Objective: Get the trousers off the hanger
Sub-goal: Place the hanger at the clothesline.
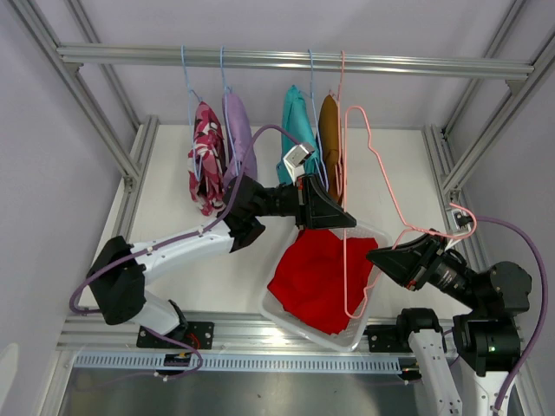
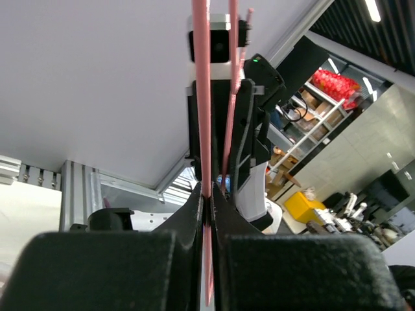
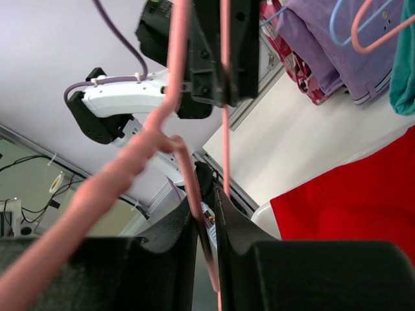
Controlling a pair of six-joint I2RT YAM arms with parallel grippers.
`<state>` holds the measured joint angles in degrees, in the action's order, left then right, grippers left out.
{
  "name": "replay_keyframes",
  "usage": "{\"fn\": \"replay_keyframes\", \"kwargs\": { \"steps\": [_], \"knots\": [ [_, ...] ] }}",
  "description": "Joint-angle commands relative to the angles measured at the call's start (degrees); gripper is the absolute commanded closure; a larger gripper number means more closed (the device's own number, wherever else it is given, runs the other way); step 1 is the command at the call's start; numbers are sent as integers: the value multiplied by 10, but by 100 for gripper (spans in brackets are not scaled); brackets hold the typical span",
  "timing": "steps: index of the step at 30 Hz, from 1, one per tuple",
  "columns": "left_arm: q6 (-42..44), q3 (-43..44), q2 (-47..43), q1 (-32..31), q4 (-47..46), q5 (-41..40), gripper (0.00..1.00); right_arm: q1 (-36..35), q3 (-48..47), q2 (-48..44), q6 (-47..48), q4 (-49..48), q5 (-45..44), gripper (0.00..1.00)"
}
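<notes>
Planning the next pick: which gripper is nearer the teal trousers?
Left. The left gripper, shut on the pink hanger, sits just on the near side of the teal trousers; the right gripper is farther off, to the right.

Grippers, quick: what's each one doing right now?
Left gripper: closed on the pink hanger.
Right gripper: the same hanger's wire sits between its fingers; cannot tell whether it is gripped.

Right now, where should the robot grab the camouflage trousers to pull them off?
Probably the loose bottom end of the camouflage trousers, coming from the robot's near side. They drape folded over a blue hanger and hang straight down, so that end dangles free and faces the arms.
</notes>
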<state>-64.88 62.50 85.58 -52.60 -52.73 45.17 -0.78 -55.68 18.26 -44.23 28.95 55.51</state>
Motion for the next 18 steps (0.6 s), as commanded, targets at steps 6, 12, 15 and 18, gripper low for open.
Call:
{"fn": "replay_keyframes", "kwargs": {
  "steps": [6, 12, 15, 18],
  "knots": [
    [71, 30, -81, -8, 48, -25, 100, 2, 15, -14, -3, 10, 5, 78],
    [86, 25, -96, -8, 65, -32, 100, 2, 19, -24, -3, 16, 6, 78],
    [93, 22, -103, -5, 73, -37, 100, 2, 22, -30, -3, 17, 12, 78],
    [97, 17, -110, 0, 77, -43, 100, 2, 23, -36, -3, 18, 20, 78]
  ]
}}
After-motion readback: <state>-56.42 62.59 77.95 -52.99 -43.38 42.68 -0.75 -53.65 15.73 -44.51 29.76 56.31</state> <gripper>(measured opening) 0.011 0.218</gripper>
